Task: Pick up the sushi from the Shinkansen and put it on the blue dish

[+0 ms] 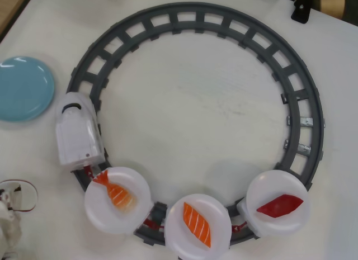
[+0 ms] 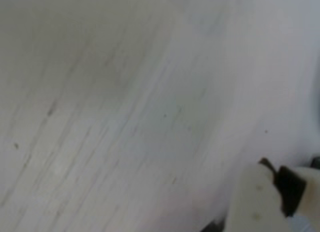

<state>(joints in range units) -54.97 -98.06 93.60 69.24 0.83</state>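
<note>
Reach to the sushi (image 1: 279,206) near the worktop's (image 1: 196,114) bottom-right corner; descend straight. The tool's (image 2: 270,202) opening is unclear.

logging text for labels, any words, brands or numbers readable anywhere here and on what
None can be read.
Shinkansen: plain white with a black window, no lettering visible in the overhead view.
Blue dish, grey track and white plates: unmarked.
Wrist view: blurred bare table, no text.
</note>
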